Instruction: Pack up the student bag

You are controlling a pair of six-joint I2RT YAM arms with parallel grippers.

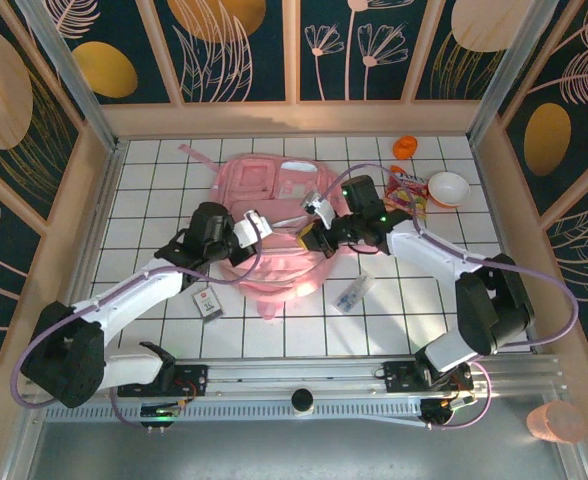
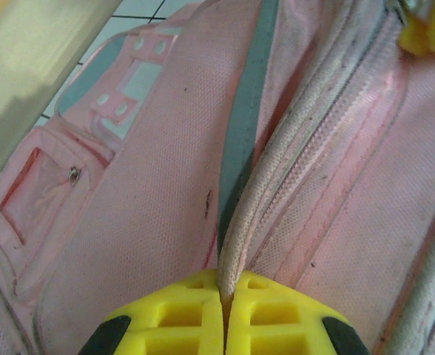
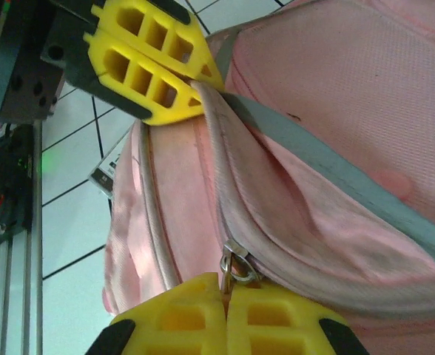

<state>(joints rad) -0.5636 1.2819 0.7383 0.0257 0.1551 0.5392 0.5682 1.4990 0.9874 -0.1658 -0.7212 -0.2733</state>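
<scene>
Pink student bag [image 1: 266, 188] lies flat at mid tabletop [image 1: 154, 180], left tool [image 2: 223, 296] clenched on the edge seam [image 2: 277, 155] beside the zip, apparently to hold the cloth taut, right tool [image 3: 227, 287] clenched on the metal zip pull [image 3: 234, 264], apparently ready to draw the zip along.

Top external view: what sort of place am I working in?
Probably a purpose-built robot test booth, not a real classroom: a white gridded tabletop, leaf-patterned wall panels boxing it in, and an aluminium rail along the near edge.
</scene>
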